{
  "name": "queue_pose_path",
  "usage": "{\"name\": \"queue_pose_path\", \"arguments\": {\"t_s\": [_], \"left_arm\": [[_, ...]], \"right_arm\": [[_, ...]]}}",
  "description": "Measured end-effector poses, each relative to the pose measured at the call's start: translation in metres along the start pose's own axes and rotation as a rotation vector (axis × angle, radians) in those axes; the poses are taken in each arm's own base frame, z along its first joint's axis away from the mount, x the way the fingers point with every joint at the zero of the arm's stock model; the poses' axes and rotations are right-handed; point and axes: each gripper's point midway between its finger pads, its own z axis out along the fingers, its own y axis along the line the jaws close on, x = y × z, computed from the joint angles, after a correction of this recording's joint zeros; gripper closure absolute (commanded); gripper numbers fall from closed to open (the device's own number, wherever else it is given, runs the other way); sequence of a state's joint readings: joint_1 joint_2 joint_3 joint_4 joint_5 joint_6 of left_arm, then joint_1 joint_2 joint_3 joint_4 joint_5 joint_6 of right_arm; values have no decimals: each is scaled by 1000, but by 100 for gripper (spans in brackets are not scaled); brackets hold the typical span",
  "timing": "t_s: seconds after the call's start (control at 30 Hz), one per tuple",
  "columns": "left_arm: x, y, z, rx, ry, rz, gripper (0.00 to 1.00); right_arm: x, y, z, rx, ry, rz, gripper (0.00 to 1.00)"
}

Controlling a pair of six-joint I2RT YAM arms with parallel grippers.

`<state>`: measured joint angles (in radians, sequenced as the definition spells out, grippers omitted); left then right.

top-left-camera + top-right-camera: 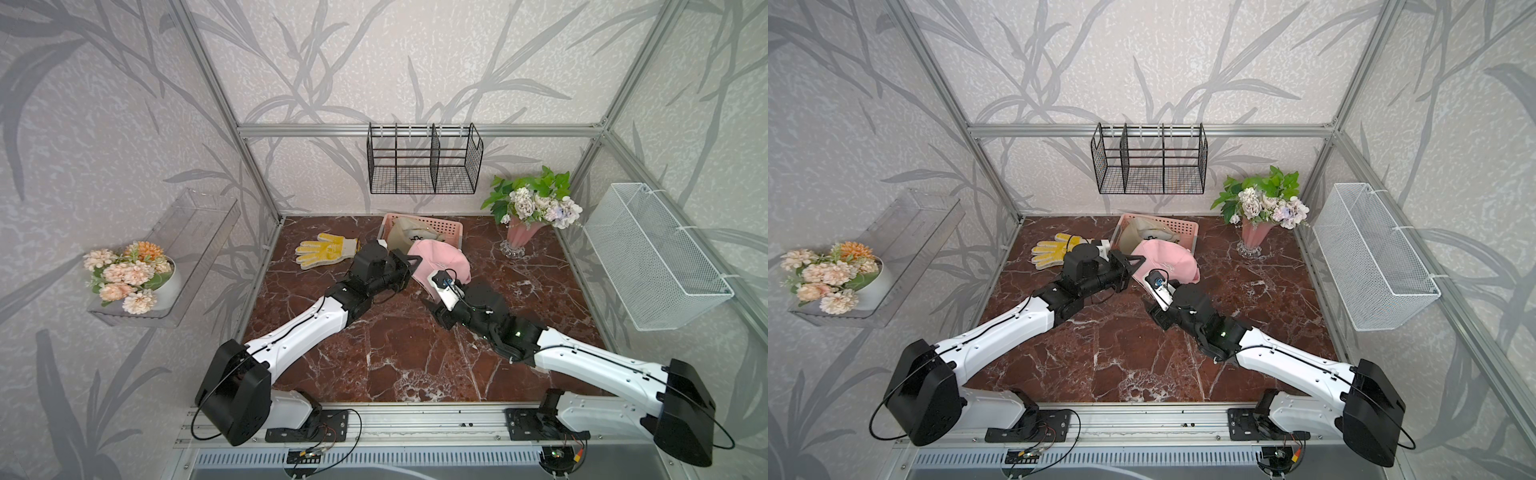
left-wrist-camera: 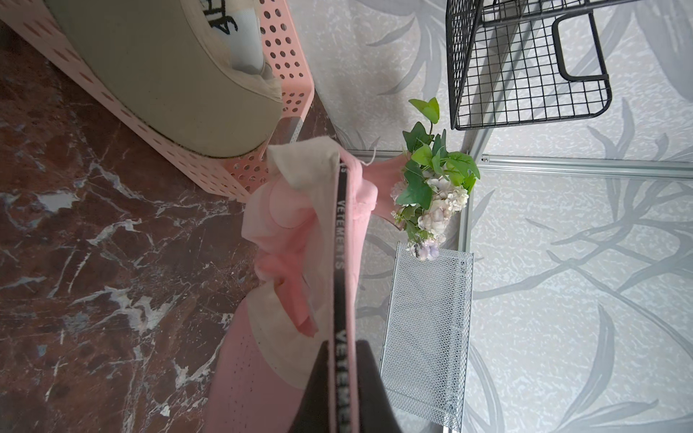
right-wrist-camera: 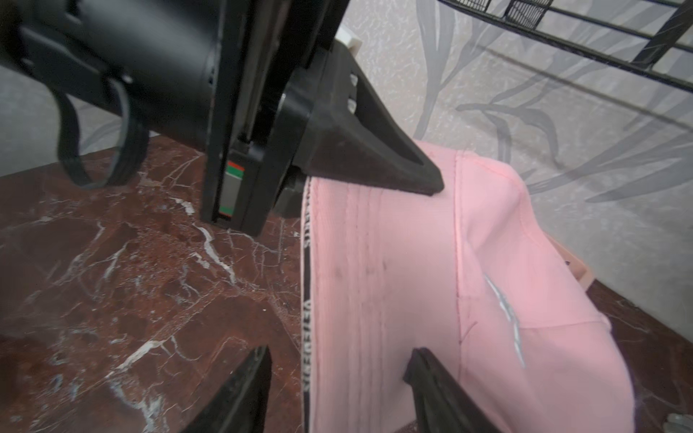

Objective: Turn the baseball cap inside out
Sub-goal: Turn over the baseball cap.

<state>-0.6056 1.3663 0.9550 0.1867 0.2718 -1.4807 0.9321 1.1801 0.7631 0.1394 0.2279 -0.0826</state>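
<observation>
My left fingers (image 3: 367, 157) clamp the cap (image 1: 442, 257) by its rim, centre frame; my right fingers (image 3: 438, 386) stand apart astride it. Basket (image 1: 451, 226) crowds behind, glove (image 1: 324, 250) upper left.

- The right gripper (image 3: 337, 356) is seen in the right wrist view only as two dark fingers cut off by the frame's edge; in both top views a dark fingertip shows beside its wrist camera (image 1: 442, 286).
- The left gripper (image 2: 343, 390) is cut off likewise in the left wrist view, but its fingertips are shown, closed on the cap's rim.
- The embroidery (image 3: 506, 311) on the pink cap (image 3: 393, 281) is smeared and cannot be read.
- The beige cap (image 1: 409, 233) is partly covered by the pink cap in both top views.
- The glove (image 1: 1050, 251) is partly hidden at its cuff by the left arm (image 1: 1084, 262).
- The vase (image 2: 380, 176) is partly hidden behind the pink cap in the left wrist view.
</observation>
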Motion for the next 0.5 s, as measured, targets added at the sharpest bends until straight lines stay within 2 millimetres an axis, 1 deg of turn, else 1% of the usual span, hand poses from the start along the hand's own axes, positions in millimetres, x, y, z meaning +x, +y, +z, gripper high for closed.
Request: {"name": "queue_pose_path", "arguments": {"t_s": [0.03,0.1,0.13,0.17,0.2,0.23,0.27,0.3,0.33,0.4,0.43,0.5], "left_arm": [[0,-1,0,4,-1,-7,100],[1,-3,0,12,0,-18,100],[2,-4,1,16,3,-21,100],[1,-5,2,22,-3,-24,91],[0,-5,3,26,-11,-25,79],[-1,-5,5,28,-13,-30,64],[-2,-3,6,22,-14,-37,49],[-1,-3,7,21,-11,-29,37],[2,-6,9,26,3,-21,27],[10,-16,11,45,30,14,16],[12,-25,11,61,38,44,11],[14,-41,9,80,39,111,3]], "right_arm": [[0,-3,2,33,-2,-6,44],[-1,-10,3,89,-6,-18,53],[-2,-15,3,120,-9,-22,64],[-3,-18,2,146,-14,-23,77],[-5,-20,1,163,-19,-29,86],[-7,-25,-1,198,-22,-36,96],[-6,-32,-2,243,-15,-44,100],[-5,-39,-3,271,-9,-44,100],[-4,-45,-4,296,-4,-46,100],[-6,-48,-7,313,-7,-53,100],[-7,-48,-10,320,-9,-55,100],[-10,-52,-15,339,-15,-59,100]]}}
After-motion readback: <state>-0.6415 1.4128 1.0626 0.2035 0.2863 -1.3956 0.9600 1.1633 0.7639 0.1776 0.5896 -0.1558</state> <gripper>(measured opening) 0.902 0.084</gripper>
